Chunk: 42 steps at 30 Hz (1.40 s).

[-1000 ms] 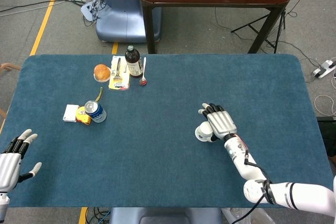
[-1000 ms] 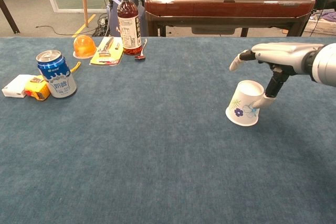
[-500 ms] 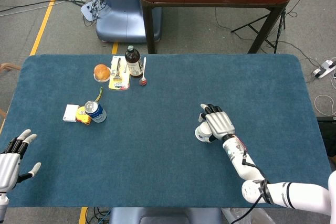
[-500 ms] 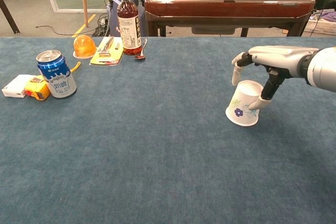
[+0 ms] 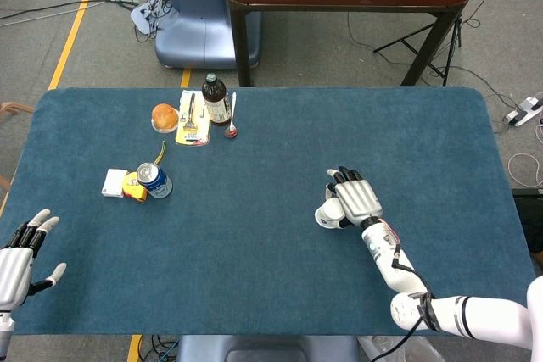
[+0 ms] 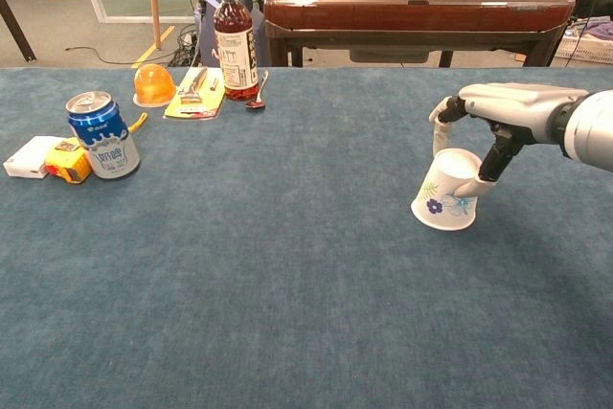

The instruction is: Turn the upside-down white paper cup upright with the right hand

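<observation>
Blue felt covers the worktop point(image 6: 287, 284), where the paper cup point(image 6: 448, 193) sits mouth down, right of centre – the right hand point(image 6: 498, 112) is curled over it, fingers point(image 6: 441, 131) closing on its sides; the grasp looks underway – lifting and turning are called for next

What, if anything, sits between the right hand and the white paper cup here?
Nothing visible does. The right hand is already over the white paper cup, fingers curled down around its upper end; the cup stands on the table. The can and bottle stand far off to the left.
</observation>
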{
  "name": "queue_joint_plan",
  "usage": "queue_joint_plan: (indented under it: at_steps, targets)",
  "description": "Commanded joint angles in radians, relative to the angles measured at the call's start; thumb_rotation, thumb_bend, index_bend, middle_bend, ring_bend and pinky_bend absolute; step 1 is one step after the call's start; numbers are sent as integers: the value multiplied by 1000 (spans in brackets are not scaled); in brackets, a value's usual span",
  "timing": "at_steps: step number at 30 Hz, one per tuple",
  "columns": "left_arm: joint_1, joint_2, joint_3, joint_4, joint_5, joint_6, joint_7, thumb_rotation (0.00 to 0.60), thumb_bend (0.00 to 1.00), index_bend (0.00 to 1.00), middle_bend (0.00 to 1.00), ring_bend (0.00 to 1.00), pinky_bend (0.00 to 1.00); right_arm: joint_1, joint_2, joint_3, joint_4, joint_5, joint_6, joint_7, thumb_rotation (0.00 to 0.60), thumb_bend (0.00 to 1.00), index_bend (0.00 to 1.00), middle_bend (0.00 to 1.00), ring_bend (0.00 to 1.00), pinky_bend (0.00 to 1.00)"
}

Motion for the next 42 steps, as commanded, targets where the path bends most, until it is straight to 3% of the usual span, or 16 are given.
queue_joint_plan:
  at_steps: [1,4,11,19,28,39,42]
  targets:
    - [0,1,0,0,-1,-1,-1,600,206,161,98,132,453,-15,10,2,-14,-29,6,34,600,187,484,125,0,112]
    - [0,1,-1,1,-4,-3,-1,600,206,161,98,132,453,-46,37,11,-45,-77,25,101,600,188,485,129,0,112]
    - [-3,-2,1,0,-1,-8,9,600,206,161,98,132,453,-163,103,9,-84,-253,43,395,600,183,484,145,0,112]
    - [-8,-9,4,3,-1,-20,21,600,206,161,98,132,453,-285,97,-34,17,-463,79,758,600,170,489,163,0,112]
    - [-10,-13,6,2,-2,-27,31,600,206,161,98,133,453,-333,37,-73,178,-515,82,784,600,171,492,166,0,112]
    - [-10,-13,6,1,-5,-28,34,600,206,161,99,132,453,-359,9,-74,245,-549,108,705,600,142,490,157,0,112]
    - [-10,-14,7,2,-4,-28,36,600,206,161,98,132,453,-368,20,-76,240,-551,116,666,600,103,428,138,0,106]
